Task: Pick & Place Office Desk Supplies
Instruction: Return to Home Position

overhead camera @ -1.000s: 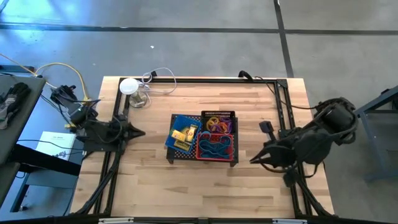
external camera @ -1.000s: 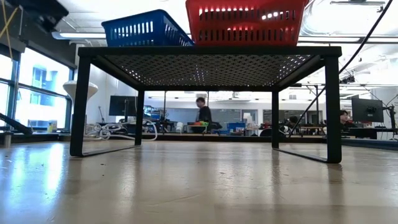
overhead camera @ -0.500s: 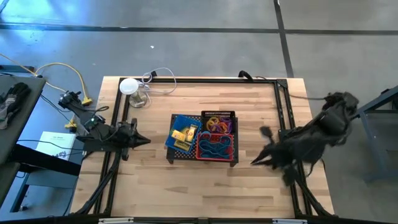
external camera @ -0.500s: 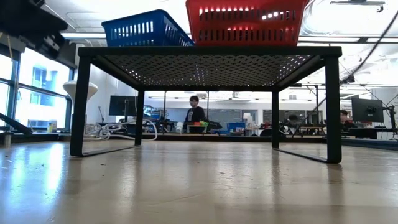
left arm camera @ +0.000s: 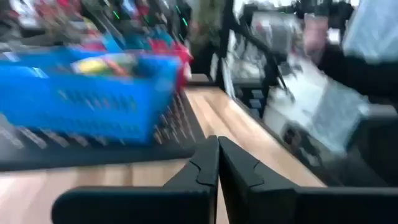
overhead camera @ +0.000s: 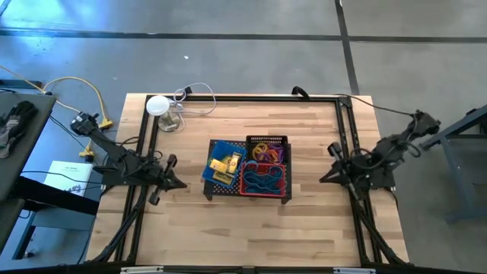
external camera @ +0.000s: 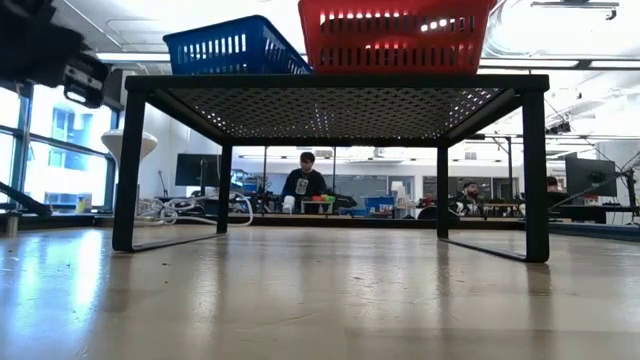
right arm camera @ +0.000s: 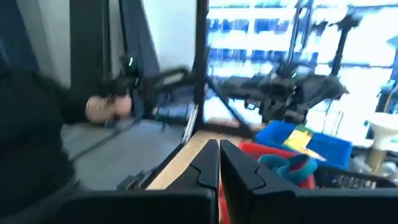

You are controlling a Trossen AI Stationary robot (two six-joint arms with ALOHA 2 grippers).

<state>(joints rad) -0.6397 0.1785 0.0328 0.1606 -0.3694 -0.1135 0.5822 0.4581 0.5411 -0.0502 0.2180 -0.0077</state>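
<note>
A black mesh tray [overhead camera: 248, 193] stands on legs at mid-table and carries a blue basket [overhead camera: 223, 161] with small yellow boxes [overhead camera: 227, 164] and a red basket [overhead camera: 265, 180] with blue rubber-band loops [overhead camera: 262, 183]. Orange and purple rings [overhead camera: 265, 151] lie just beyond the loops. My left gripper [overhead camera: 181, 185] is shut and empty, left of the tray; its wrist view shows the blue basket [left arm camera: 81, 93] ahead of the gripper [left arm camera: 217, 152]. My right gripper [overhead camera: 323, 180] is shut and empty, right of the tray, and also shows in its wrist view [right arm camera: 219, 155].
A white round-topped object [overhead camera: 158, 106] with a cable stands at the far left corner. A black frame [overhead camera: 344, 144] runs along the table's far and side edges. Bare wood lies near the tray's near side. In the low view, people sit in the room behind [external camera: 300, 185].
My left gripper has swung toward the table's near edge, staying left of the tray. My right arm has drawn back toward the right edge and stretched out low, its gripper shifting slightly toward the far right. The baskets and supplies have not moved.
</note>
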